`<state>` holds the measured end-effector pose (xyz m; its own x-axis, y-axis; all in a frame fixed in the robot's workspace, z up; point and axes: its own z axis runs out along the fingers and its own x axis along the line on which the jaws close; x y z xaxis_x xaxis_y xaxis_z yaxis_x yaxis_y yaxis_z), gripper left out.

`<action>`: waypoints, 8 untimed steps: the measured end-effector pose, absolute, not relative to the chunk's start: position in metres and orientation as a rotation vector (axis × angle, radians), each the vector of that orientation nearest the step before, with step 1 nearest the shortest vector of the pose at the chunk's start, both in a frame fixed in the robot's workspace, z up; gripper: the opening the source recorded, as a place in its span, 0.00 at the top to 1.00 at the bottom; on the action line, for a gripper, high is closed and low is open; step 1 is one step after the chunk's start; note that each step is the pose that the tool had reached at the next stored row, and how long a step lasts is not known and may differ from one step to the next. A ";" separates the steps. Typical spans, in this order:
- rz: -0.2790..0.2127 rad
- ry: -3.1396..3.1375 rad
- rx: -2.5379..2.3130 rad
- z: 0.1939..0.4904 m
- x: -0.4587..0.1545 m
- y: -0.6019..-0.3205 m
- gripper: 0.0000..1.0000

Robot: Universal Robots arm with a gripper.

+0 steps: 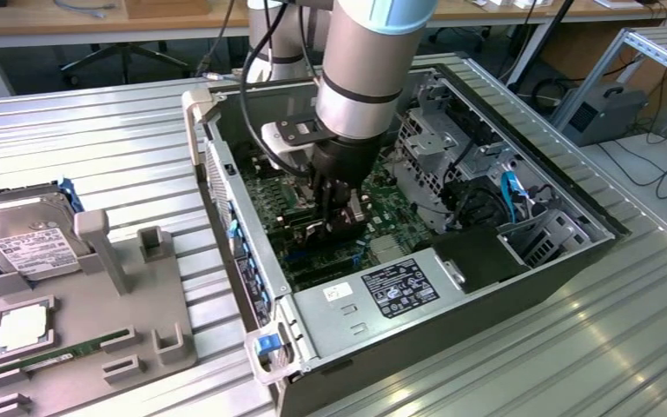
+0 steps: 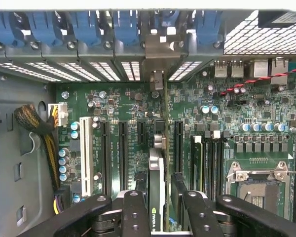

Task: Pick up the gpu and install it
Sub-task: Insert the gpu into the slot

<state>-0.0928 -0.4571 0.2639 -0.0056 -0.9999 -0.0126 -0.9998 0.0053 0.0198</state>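
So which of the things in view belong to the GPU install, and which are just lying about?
In the job:
- thin dark GPU card with silver end bracket, standing edge-on among the motherboard slots
- black gripper, jaws either side of the card
- open grey computer case
- green motherboard

Lying about:
- boxy silver hard drive
- narrow green memory stick
- grey parts holder

hard drive [image 1: 23, 239] in grey holder | memory stick [image 1: 44, 359] on its long edge | open computer case [image 1: 565, 252]
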 end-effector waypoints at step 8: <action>-0.039 -2.222 2.211 0.264 -0.091 -0.457 0.66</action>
<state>-0.0914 -0.4570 0.2639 -0.0055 -0.9999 -0.0127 -0.9997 0.0052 0.0223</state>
